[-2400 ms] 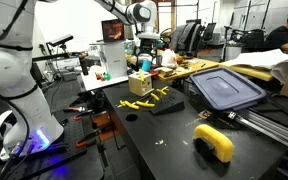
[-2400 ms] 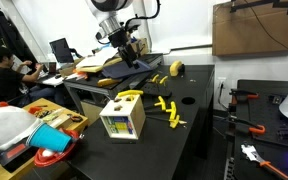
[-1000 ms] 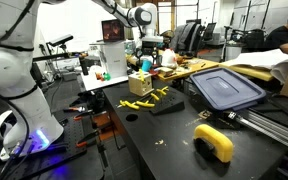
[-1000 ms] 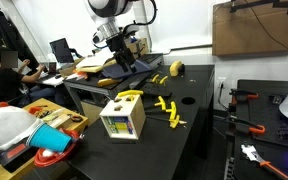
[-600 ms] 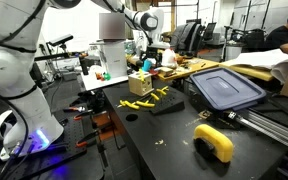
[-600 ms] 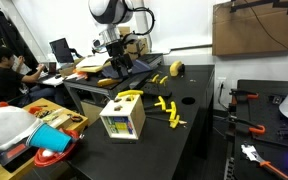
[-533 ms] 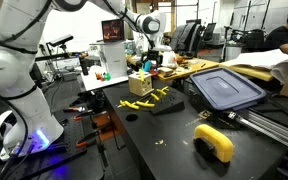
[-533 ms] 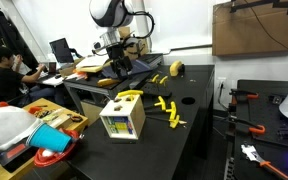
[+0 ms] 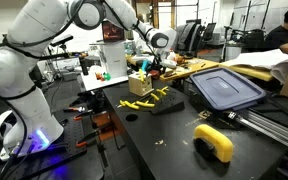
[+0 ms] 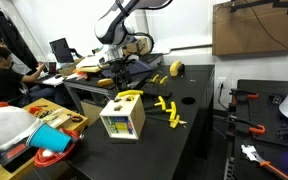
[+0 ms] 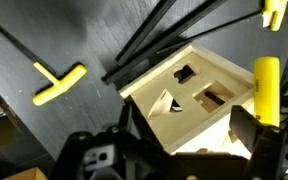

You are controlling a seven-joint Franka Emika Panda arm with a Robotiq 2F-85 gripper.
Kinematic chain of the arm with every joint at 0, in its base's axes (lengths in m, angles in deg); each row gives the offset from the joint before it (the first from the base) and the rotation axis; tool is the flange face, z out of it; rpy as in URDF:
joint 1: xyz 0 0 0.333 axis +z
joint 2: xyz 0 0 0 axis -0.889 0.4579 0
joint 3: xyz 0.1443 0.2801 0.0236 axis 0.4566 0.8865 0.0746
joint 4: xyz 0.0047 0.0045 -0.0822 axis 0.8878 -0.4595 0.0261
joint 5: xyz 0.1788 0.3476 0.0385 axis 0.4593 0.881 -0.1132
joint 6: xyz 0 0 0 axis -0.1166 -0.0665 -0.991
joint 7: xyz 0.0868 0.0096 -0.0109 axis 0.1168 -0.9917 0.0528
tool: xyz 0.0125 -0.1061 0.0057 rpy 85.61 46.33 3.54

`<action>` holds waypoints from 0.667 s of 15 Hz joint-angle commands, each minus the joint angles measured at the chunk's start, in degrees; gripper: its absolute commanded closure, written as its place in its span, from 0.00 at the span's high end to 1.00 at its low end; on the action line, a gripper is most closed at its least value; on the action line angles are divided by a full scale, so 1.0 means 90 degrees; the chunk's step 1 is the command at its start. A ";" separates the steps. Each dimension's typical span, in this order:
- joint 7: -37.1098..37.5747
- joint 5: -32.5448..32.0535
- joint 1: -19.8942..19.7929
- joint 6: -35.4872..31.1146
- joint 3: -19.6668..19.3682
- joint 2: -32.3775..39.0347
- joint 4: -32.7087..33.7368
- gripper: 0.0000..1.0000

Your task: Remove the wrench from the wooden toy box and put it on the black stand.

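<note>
The jaws stand wide apart and hold nothing. Their two dark tips show along the bottom edge of the wrist view, above the wooden toy box, which fills the centre right. In an exterior view the yellow wrench lies across the box's top. The black stand lies on the desk just right of centre, beside scattered yellow pieces.

Dark blue rectangular plastic lid flat near table's far edge. Flat brown cardboard sheets beyond it, at far corner. Chunky yellow curved plastic piece by near edge. Small yellow T-shaped plastic pieces scattered mid-table.
</note>
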 commanded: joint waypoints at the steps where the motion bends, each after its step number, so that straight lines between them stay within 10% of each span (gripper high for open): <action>1: 0.0163 0.0043 -0.0123 0.0253 -0.0086 -0.0215 0.0121 1.00; 10: -0.0149 0.0663 -0.0348 0.1169 0.0225 -0.0486 -0.0036 1.00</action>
